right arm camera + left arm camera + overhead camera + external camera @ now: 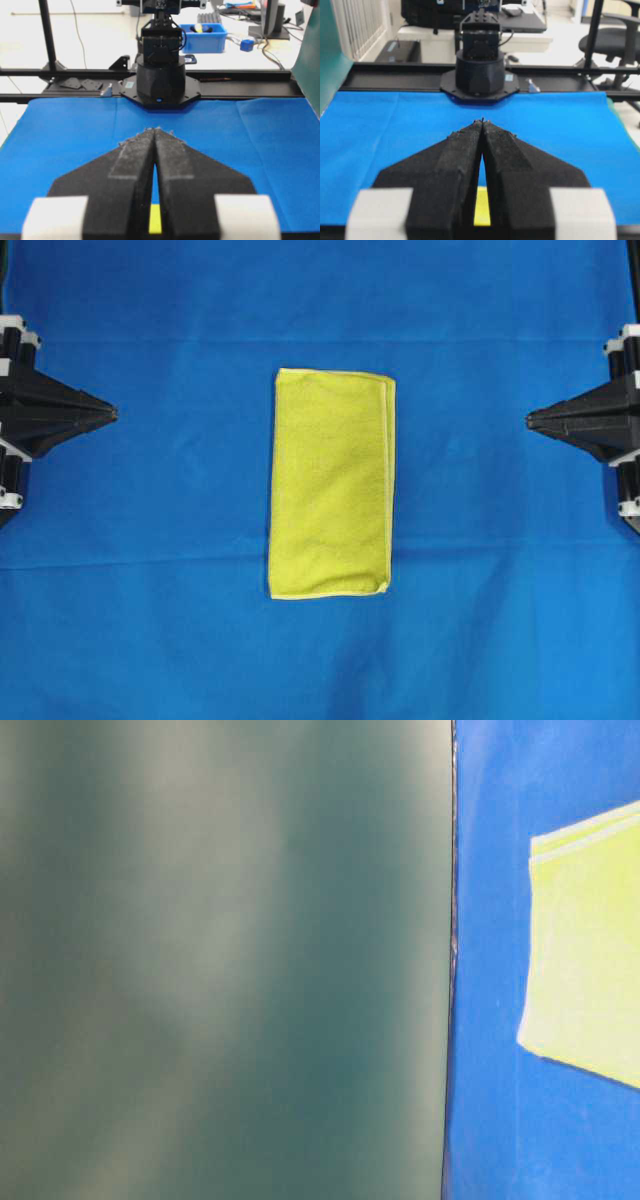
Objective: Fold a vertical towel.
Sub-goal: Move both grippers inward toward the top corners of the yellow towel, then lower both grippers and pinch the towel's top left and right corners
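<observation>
Towel point(330, 483) flat on blue sheet point(150, 590), grippers apart, closed

The blue sheet point(150, 620) lies bare on every side of the towel point(331, 483), which sits flat at its middle. The left gripper point(112, 415) and right gripper point(530, 419), jaws closed, sit at the sheet's opposite side edges, well apart from the towel, with open sheet between.

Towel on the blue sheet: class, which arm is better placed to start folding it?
Neither clearly: the towel lies midway between the shut left tool and the shut right tool, both apart from it.
</observation>
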{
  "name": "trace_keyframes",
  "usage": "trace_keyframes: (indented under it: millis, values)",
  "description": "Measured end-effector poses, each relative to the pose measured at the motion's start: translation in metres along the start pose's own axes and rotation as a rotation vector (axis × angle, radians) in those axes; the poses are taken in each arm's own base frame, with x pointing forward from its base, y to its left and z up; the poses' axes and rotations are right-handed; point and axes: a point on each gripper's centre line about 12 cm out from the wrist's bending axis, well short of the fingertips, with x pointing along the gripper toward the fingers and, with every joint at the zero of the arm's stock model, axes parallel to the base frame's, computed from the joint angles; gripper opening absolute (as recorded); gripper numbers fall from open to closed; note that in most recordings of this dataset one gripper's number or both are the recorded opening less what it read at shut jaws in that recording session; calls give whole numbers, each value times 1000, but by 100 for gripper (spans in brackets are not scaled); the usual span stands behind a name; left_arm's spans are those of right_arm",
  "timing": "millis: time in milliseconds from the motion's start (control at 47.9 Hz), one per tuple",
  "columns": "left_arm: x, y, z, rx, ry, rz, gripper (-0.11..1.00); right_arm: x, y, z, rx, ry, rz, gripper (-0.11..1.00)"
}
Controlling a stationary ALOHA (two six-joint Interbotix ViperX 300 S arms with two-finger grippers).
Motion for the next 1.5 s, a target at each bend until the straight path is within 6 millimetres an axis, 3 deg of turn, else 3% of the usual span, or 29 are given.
trace_keyframes:
  millis: [188,355,606,731,856,940,1233,1504]
  values:
    - [9,0,-2,-88,41,8,0,8,-3,1,60,47,-18,0]
    - [27,5,-25,-106,124,33,0,20,-17,-13,91,145,-89,0]
    - [61,33,-65,-143,274,152,3,47,-44,-47,107,306,-195,1]
    - [77,52,-85,-151,346,216,30,60,-65,-67,124,395,-265,7]
    - [91,70,-108,-163,414,269,67,77,-83,-88,140,478,-313,44]
    - [100,80,-123,-169,450,296,80,87,-94,-103,153,535,-339,62]
    - [124,110,-191,-191,553,367,80,111,-123,-168,193,727,-394,60]
    - [145,119,-226,-197,605,371,80,124,-129,-203,206,809,-395,60]
